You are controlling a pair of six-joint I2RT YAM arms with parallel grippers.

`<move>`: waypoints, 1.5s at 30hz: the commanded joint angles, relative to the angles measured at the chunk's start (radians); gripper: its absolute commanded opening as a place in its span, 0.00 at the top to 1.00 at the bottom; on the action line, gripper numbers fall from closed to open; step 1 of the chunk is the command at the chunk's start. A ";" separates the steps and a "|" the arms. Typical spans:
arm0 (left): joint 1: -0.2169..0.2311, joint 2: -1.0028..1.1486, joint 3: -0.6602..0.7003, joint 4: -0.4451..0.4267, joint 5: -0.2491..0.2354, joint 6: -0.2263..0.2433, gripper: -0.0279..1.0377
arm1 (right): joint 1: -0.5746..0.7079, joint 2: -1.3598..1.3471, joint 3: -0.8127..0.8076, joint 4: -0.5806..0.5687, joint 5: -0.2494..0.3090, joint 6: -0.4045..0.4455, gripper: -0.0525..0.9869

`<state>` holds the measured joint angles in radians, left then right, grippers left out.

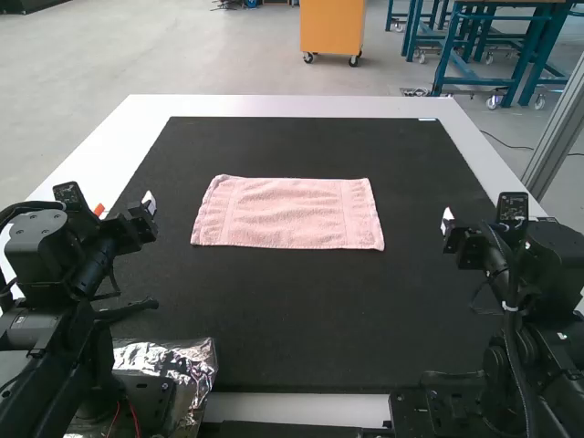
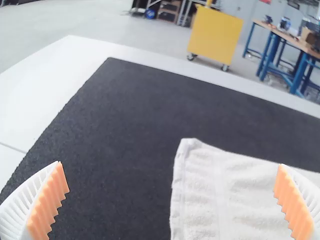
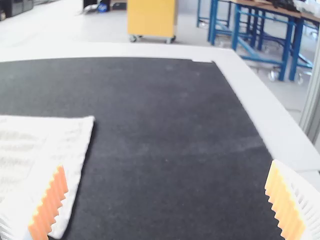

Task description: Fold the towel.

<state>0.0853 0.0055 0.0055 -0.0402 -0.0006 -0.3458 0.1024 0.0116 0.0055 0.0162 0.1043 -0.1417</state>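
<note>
A pink towel (image 1: 288, 213) lies flat as a wide rectangle near the middle of the black mat; whether it has a fold I cannot tell. My left gripper (image 1: 151, 206) is held to the left of the towel and my right gripper (image 1: 447, 223) to its right, both apart from it. In the left wrist view the left gripper (image 2: 172, 200) stands open, with the pale towel (image 2: 240, 195) beyond its fingers. The right gripper (image 3: 167, 200) is open as well in the right wrist view, and the towel's end (image 3: 55, 150) appears there.
The black mat (image 1: 301, 319) covers most of the white table (image 1: 283, 105). A crinkled silver foil-covered object (image 1: 187, 365) sits by the left arm's base at the near edge. Mat surface surrounds the towel on all sides.
</note>
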 commanded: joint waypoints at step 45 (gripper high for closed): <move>0.008 -0.006 -0.006 0.273 -0.058 0.355 0.11 | 0.003 -0.012 -0.007 0.321 0.035 -0.206 0.07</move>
<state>0.0849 0.0055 0.0055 0.2092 -0.0082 -0.1043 0.1024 0.0116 0.0051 0.3286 0.1238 -0.2485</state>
